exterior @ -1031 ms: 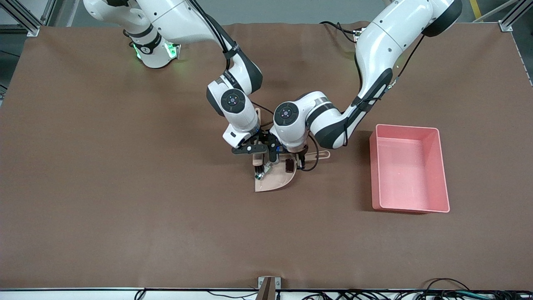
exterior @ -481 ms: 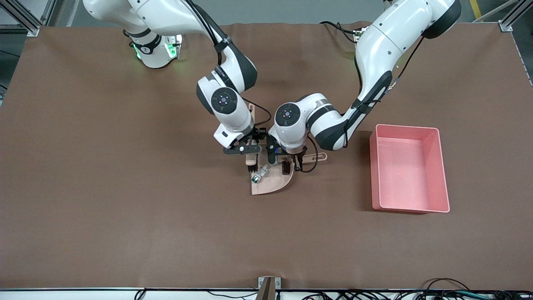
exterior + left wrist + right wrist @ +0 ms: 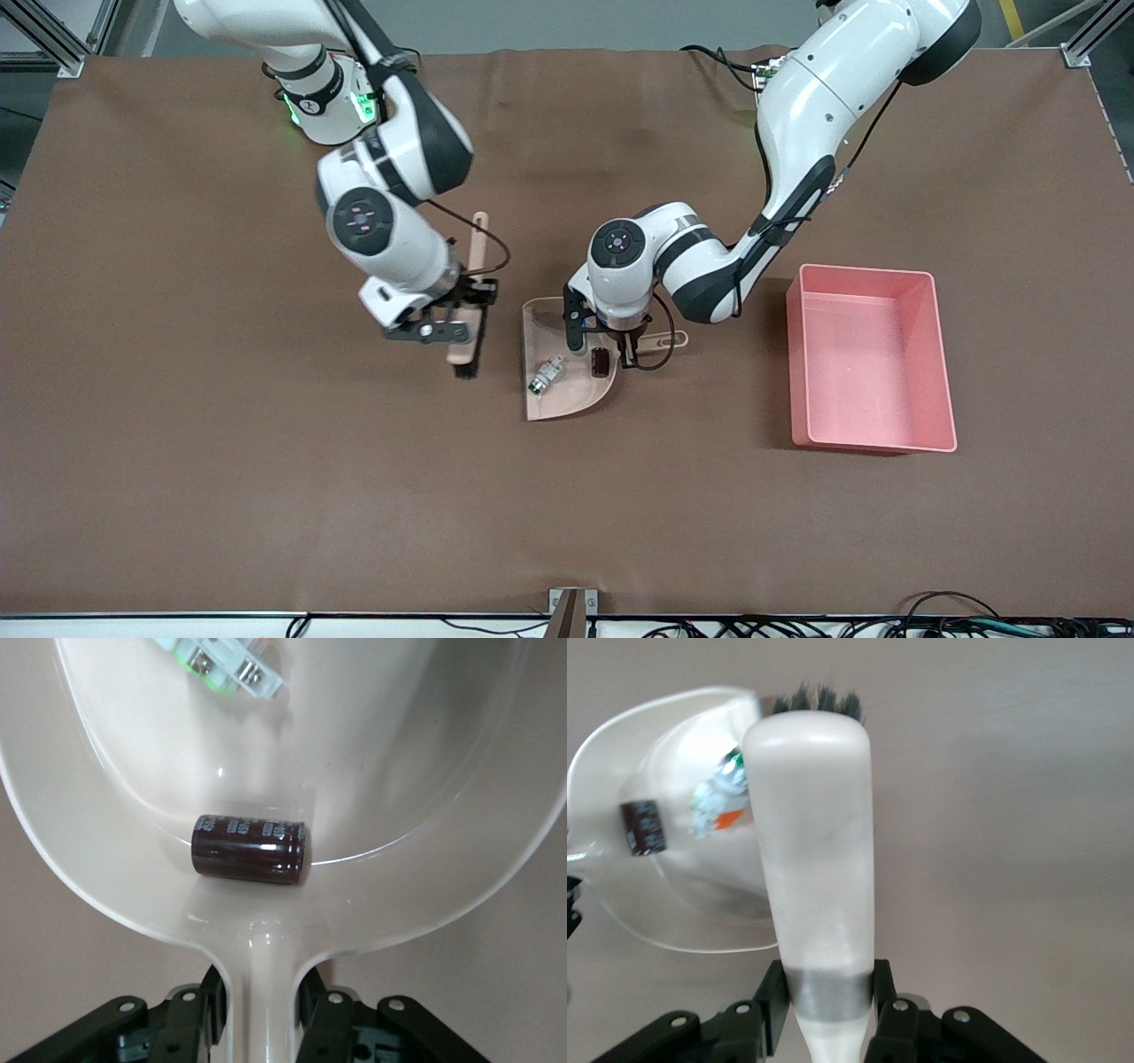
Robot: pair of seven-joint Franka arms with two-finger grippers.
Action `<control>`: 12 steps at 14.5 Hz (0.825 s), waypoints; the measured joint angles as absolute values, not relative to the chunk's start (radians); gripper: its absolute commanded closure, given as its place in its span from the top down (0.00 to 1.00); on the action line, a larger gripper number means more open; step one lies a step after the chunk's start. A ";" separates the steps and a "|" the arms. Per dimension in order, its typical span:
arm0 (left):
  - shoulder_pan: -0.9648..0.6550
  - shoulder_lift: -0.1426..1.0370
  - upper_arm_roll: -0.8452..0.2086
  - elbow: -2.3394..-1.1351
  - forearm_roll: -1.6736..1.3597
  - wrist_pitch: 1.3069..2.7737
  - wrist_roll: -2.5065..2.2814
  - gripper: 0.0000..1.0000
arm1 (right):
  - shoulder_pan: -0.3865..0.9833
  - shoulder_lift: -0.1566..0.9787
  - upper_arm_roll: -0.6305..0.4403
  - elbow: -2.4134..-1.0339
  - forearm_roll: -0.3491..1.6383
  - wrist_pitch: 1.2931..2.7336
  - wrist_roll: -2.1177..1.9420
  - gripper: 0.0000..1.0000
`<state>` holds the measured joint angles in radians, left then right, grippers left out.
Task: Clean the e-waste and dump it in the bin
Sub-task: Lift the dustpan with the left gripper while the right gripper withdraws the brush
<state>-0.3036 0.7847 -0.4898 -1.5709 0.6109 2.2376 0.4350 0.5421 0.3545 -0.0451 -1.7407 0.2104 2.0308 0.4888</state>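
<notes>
My left gripper (image 3: 611,347) is clamped on the dustpan (image 3: 567,394) handle, with the white-green part (image 3: 547,375) and the dark smooth cylinder (image 3: 251,847) lying in the pan just ahead of my fingers. My right gripper (image 3: 454,321) is clamped on the brush (image 3: 815,859), beside the pan toward the right arm's end. The pink bin (image 3: 930,354) sits well apart, toward the left arm's end.

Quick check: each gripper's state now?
Left gripper: shut on the dustpan handle.
Right gripper: shut on the brush handle.

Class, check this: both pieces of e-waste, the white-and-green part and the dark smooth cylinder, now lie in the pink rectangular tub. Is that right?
Not quite. The white-and-green part and the dark smooth cylinder lie in the beige flat dustpan, not the pink rectangular tub, which holds neither. The front view shows it.
</notes>
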 measured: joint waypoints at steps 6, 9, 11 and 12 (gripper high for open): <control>-0.298 0.785 -0.493 -1.556 0.611 2.347 0.424 0.00 | 0.298 0.290 -0.057 -1.794 0.077 1.945 0.246 0.01; -0.273 0.780 -0.515 -1.540 0.611 2.364 0.424 0.00 | 0.155 0.286 -0.060 -1.869 0.074 1.960 0.077 0.01; -0.209 0.758 -0.580 -1.536 0.611 2.360 0.425 0.00 | 0.058 0.286 -0.060 -1.932 0.073 2.022 -0.030 0.01; -0.153 0.745 -0.635 -1.537 0.611 2.348 0.425 0.00 | 0.015 0.288 -0.060 -1.967 0.073 2.074 -0.073 0.01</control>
<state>-0.1528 0.7455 -0.6352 -1.5374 0.6109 2.3483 0.4246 0.0146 0.2875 -0.0602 -1.9673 0.0733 2.0741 -0.0730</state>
